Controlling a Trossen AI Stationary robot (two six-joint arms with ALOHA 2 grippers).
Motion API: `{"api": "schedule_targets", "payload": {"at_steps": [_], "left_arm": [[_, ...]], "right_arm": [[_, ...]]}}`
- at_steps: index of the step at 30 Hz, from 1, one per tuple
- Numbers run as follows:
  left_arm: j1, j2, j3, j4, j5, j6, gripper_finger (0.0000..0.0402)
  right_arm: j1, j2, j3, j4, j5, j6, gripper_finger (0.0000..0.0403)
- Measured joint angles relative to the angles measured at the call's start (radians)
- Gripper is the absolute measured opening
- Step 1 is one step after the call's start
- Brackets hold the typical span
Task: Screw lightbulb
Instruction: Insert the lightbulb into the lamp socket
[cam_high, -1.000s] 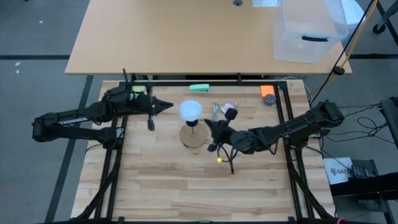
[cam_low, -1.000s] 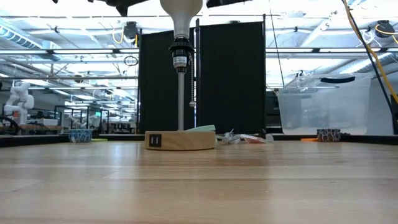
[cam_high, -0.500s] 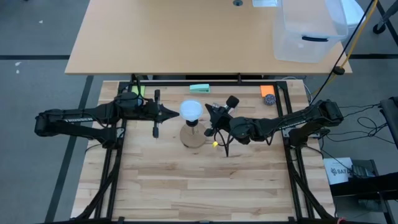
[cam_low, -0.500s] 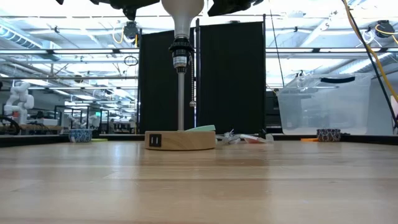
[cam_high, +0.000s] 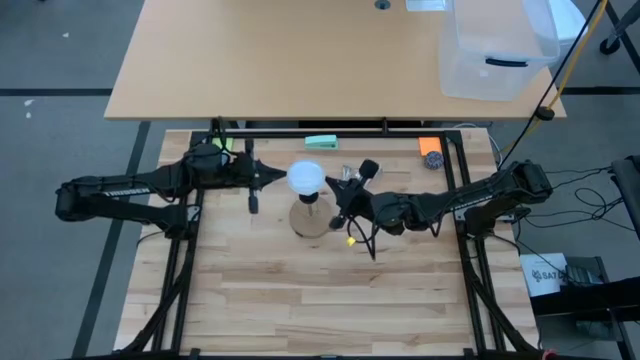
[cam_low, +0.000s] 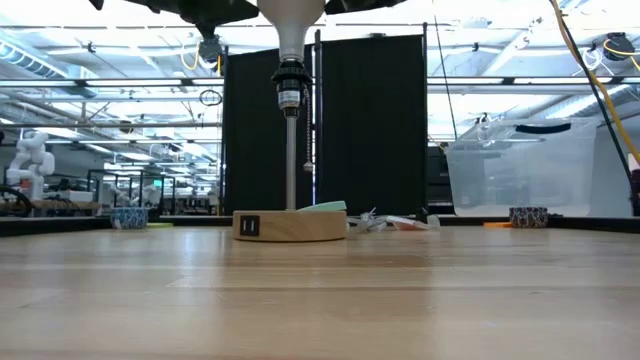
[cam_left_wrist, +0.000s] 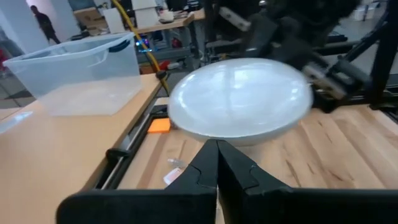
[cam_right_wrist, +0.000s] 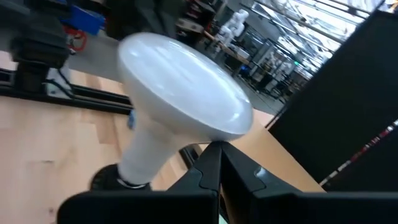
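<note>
On the wooden worktop (cam_high: 260, 280) stands a lamp w/ a round wooden base (cam_high: 312, 219), a thin upright post and a black socket (cam_low: 290, 82) at the top. The lightbulb (cam_high: 306, 177) sits neck-down in that socket, globe up, so its long axis is vertical; the low view shows the neck (cam_low: 290, 50) running straight into the socket, roughly in line w/ the post. How deep the thread is seated can't be told.

Both arms reach in level from opposite sides, at globe height. Left gripper (cam_high: 268, 176) is just beside the globe on the left arm's side, fingers (cam_left_wrist: 208, 171) pressed together to a point aimed at the bulb's (cam_left_wrist: 240, 101) widest part, holding nothing. Right gripper (cam_high: 342, 193) is just beside the globe on the other side, a bit toward the worktop's near edge; its fingers (cam_right_wrist: 214, 168) also closed to a point, under the rim of the globe (cam_right_wrist: 180, 84), empty.

Judgement: neither grips the bulb yet. Both look about equally near, left lined up more squarely. To turn the bulb, the grippers can stay shut and press their tips to opposite sides of the globe, brushing along it to rotate it about the vertical axis
</note>
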Motion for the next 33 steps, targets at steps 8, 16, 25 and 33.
{"api": "schedule_targets", "payload": {"at_steps": [8,16,25,33], "left_arm": [[0.023,0.001,0.0,0.006,-0.042,-0.005,0.0],[0.065,-0.009,0.0,0.0,-0.046,-0.001,0.0],[0.042,-0.072,0.001,-0.003,0.031,0.002,0.0],[-0.042,-0.057,0.002,-0.01,0.145,0.001,0.0]], "right_arm": [[0.051,0.0,0.0,-0.005,-0.018,-0.013,0.0],[0.075,0.0,0.001,-0.051,-0.008,0.03,0.0],[0.046,0.0,0.001,-0.065,0.083,0.038,0.0],[-0.016,0.0,0.001,0.008,0.076,-0.019,0.0]]}}
